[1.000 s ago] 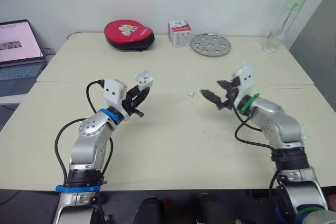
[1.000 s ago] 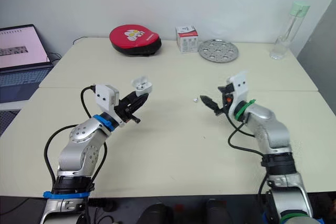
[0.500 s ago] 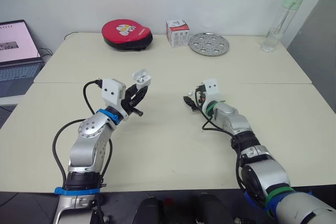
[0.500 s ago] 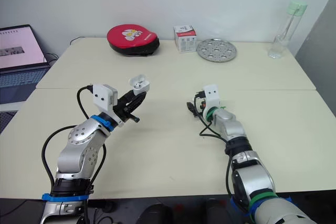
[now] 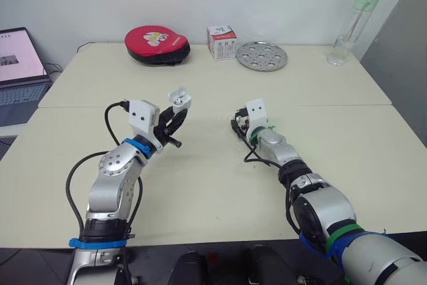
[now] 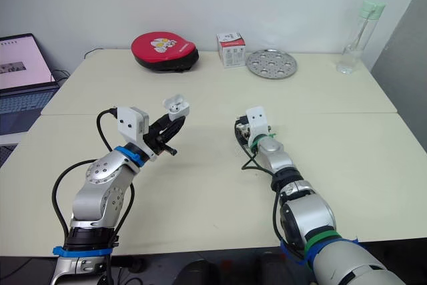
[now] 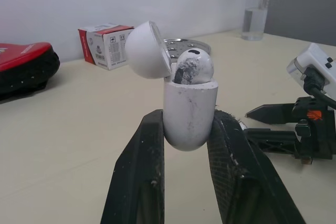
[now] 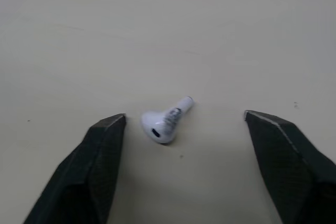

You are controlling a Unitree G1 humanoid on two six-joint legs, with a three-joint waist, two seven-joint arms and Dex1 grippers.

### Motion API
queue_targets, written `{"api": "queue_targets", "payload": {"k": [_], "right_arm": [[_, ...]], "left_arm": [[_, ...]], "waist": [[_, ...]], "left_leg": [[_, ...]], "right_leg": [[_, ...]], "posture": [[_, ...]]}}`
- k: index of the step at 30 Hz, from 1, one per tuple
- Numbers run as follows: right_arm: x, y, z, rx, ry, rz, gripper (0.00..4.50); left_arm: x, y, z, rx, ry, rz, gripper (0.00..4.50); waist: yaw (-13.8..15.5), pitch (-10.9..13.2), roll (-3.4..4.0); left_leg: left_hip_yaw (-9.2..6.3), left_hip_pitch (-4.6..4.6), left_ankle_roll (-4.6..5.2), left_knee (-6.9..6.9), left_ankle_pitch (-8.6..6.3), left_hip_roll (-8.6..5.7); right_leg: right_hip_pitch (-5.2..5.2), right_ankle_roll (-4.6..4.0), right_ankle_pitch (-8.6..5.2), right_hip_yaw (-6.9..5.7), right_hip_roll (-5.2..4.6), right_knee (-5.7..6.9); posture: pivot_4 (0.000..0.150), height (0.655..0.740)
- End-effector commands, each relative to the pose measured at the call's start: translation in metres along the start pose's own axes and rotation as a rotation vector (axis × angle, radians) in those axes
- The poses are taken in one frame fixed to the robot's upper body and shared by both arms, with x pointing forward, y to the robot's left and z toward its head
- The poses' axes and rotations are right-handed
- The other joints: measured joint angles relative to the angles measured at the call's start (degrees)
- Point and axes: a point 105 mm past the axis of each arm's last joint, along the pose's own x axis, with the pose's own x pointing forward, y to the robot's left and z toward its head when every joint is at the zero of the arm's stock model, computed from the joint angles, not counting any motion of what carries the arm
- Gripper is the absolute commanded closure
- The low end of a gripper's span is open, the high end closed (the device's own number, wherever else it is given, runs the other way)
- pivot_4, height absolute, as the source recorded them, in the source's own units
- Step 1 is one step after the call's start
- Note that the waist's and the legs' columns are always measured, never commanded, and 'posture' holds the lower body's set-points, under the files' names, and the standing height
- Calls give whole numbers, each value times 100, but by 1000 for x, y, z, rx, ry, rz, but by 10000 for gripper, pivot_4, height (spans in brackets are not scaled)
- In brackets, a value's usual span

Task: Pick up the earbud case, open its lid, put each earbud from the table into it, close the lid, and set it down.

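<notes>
My left gripper (image 5: 177, 115) is raised above the table's left half, shut on the white earbud case (image 7: 190, 113). The case stands upright between the fingers with its lid (image 7: 148, 51) flipped open, and one earbud (image 7: 193, 66) sits in it. A second white earbud (image 8: 165, 121) lies on the table. My right gripper (image 5: 237, 128) is low over it near the table's middle, open, with one finger (image 8: 100, 150) on each side of the earbud and not touching it.
Along the table's far edge stand a red round pouch (image 5: 157, 39), a small red and white box (image 5: 222, 41), a perforated metal plate (image 5: 261, 55) and a clear bottle (image 5: 347, 28). A laptop (image 5: 15, 65) sits off the left side.
My right arm has swung left and down, bringing its open fingers around the earbud on the table. The left gripper still holds the open case in the same place.
</notes>
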Motion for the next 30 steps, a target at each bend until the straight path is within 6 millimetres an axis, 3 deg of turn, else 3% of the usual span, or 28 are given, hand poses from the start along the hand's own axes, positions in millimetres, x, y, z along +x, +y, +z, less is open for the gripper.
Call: {"api": "queue_targets", "payload": {"k": [1,5,7,15,20,22,26,30], "right_arm": [[1,0,-1,1,1,-11,22675],[1,0,1,-1,-11,-3,37021],[0,0,1,3,-13,6,40681],[-3,-8,2,-4,-36,21,40657],[-14,-19,20,-65,-113,147,40657],[-30,-34,27,-141,-122,210,40657],[-83,-68,34,-302,-60,341,40657],[-132,-103,25,-337,46,355,40657]], "left_arm": [[-1,1,20,43,-64,4,37283],[-1,0,21,42,-64,2,37283],[-1,0,21,41,-64,1,37283],[2,-2,19,38,-63,-7,37283],[2,-6,18,38,-62,-17,37283],[2,-8,16,37,-57,-20,37283],[-1,-10,9,23,-48,-23,37283],[1,-15,4,7,-48,-28,37283]], "waist": [[0,0,0],[5,0,0],[6,0,0],[7,0,0],[17,1,1],[22,1,1],[64,6,9],[62,7,7]], "left_leg": [[0,0,0,0,0,0],[0,-1,0,0,0,-2],[-1,-1,0,0,0,-2],[-1,-2,0,0,0,-2],[-2,-5,1,-1,0,-3],[-2,-7,1,0,-1,-5],[-5,-12,2,-2,-3,-7],[-6,-5,2,-7,-4,-3]], "right_leg": [[0,0,0,0,0,0],[1,0,0,0,-3,0],[1,0,0,-1,-3,0],[1,0,0,-2,-3,-3],[0,0,0,-2,-4,-6],[0,1,0,-1,-5,-7],[0,3,0,-5,-9,-13],[-1,4,-1,-9,-6,-13]], "posture": [[1500,7400],[1500,7400],[1500,7400],[1500,7400],[1500,7400],[1500,7400],[1500,7400],[1500,7400]]}}
